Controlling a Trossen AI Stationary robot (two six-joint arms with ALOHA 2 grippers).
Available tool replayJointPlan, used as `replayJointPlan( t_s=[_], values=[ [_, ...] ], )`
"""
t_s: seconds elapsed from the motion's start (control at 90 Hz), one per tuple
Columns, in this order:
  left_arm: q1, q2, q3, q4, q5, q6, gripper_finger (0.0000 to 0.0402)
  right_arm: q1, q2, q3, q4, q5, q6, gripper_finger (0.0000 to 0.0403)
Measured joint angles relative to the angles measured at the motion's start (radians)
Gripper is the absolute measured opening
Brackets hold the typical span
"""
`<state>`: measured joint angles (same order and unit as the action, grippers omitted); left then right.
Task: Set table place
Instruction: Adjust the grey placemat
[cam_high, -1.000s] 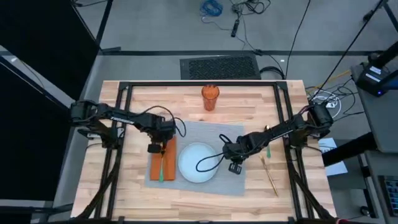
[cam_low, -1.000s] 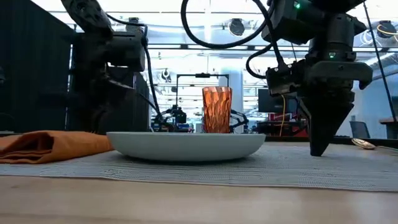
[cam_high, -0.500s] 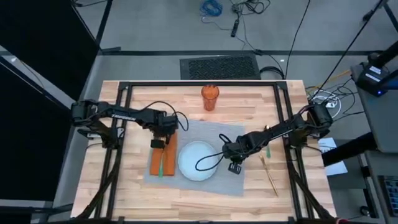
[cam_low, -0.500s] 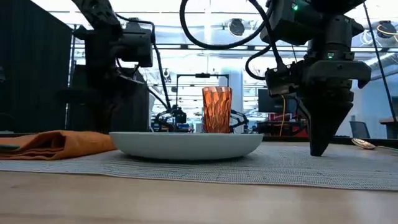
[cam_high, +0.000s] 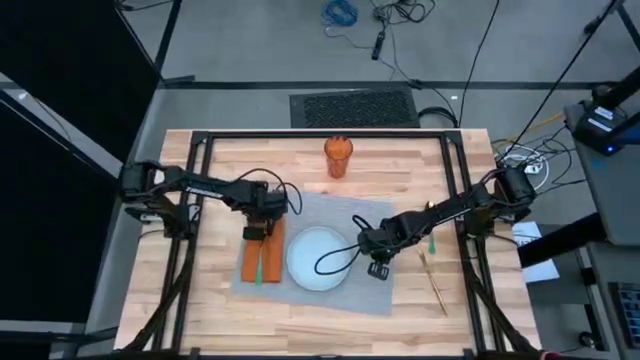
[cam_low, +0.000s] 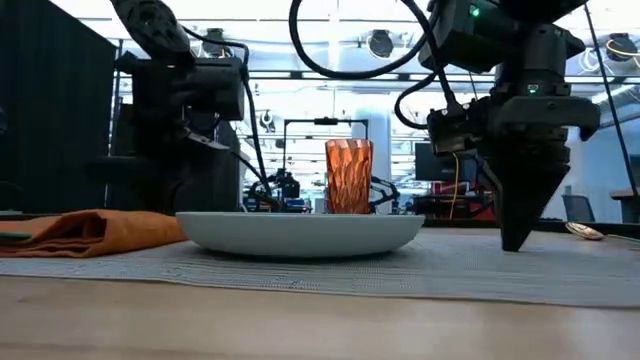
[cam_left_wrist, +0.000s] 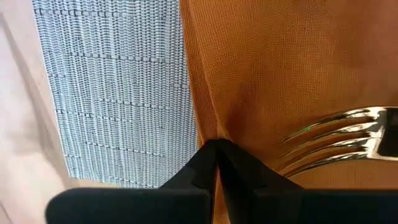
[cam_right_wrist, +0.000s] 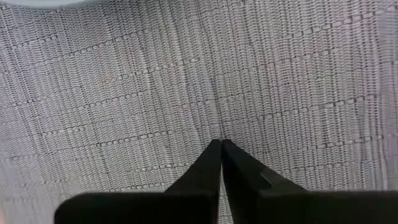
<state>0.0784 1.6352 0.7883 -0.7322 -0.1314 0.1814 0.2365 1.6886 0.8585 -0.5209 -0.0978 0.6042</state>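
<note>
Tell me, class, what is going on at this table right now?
Two robot arms are setting a place on a grey placemat. The left tool, shut, grips the edge of the orange napkin, where a fork lies. The right tool, shut, points down at the mat beside the pale-blue plate. The orange tumbler stands apart, off the mat.

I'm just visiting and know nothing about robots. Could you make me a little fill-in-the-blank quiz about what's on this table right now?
1. The pale-blue plate sits on a grey ____.
2. A fork lies on top of the orange ____.
3. The orange tumbler stands on bare wood, ____ the mat.
4. The right gripper points its tip down at the ____.

Missing words: placemat; napkin; off; placemat
</note>
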Motion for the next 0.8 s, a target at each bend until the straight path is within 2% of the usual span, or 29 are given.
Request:
replayJointPlan(
  t_s=[0.544,0.8],
  values=[
    [-0.136,0.001,0.000,0.022,0.023,-0.145,0.0003,-0.007,-0.013,0.001,-0.021,-0.011,-0.041,0.0000],
    [-0.164,0.001,0.000,0.001,0.023,-0.193,0.0003,0.007,-0.013,0.001,-0.040,-0.006,0.000,0.0000]
  ],
)
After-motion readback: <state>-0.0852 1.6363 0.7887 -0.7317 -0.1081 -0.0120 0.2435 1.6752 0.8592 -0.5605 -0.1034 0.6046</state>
